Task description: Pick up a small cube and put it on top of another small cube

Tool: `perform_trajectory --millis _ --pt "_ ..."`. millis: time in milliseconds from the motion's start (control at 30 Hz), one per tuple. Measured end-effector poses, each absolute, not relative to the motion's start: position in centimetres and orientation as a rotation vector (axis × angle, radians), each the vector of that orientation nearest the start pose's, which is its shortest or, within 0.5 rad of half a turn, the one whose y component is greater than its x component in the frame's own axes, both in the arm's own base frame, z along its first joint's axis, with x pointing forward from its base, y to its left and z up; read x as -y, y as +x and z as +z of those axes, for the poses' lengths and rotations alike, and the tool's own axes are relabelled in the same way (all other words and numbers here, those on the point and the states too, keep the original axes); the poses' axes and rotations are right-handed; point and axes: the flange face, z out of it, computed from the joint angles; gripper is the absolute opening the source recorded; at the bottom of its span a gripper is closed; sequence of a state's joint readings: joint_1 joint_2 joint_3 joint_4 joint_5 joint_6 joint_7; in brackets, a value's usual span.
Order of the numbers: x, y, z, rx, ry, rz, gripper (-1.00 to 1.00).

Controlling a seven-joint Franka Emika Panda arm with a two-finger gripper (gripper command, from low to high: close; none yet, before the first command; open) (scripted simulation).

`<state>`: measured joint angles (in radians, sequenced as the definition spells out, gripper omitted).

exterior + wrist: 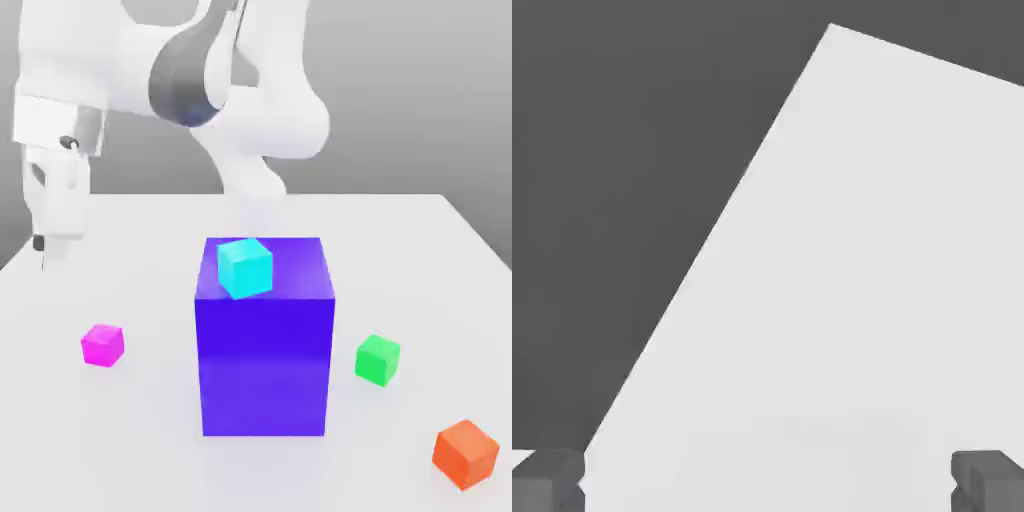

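The small magenta cube (103, 344) lies on the white table (120, 430) toward the exterior view's left. The small green cube (377, 359) rests on the table toward the exterior view's right, beyond the big blue block. My gripper (43, 243) hangs over the table's far-left edge, well above and behind the magenta cube. In the hand view my gripper (768, 485) is open: its grey fingertips (547, 482) stand far apart with only bare table between them.
A big blue block (263, 350) stands mid-table between the two small cubes, with a cyan cube (245, 266) on its top. An orange cube (465, 453) sits at the near right corner. The hand view looks down on the table's edge (727, 215) against dark floor.
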<state>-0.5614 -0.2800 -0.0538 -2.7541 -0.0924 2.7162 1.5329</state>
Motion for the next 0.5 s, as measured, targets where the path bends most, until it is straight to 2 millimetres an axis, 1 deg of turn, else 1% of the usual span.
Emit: perform_trajectory --millis 67,133,200,267,300,367,500 --pt "24.2 30.9 29.3 -2.730 -1.403 -0.279 0.00" --pt "24.9 28.2 26.2 -2.833 -1.241 -0.202 0.00" --pt "25.2 25.4 23.3 -2.924 -1.071 -0.124 0.00" --pt "25.1 22.6 20.6 -3.001 -0.894 -0.045 0.00" --pt "25.1 21.7 19.6 -3.023 -0.835 -0.023 0.00" --pt "25.1 21.2 18.0 -3.038 -0.796 -0.008 0.00" --pt "25.1 21.1 14.8 -3.044 -0.787 -0.006 0.00"
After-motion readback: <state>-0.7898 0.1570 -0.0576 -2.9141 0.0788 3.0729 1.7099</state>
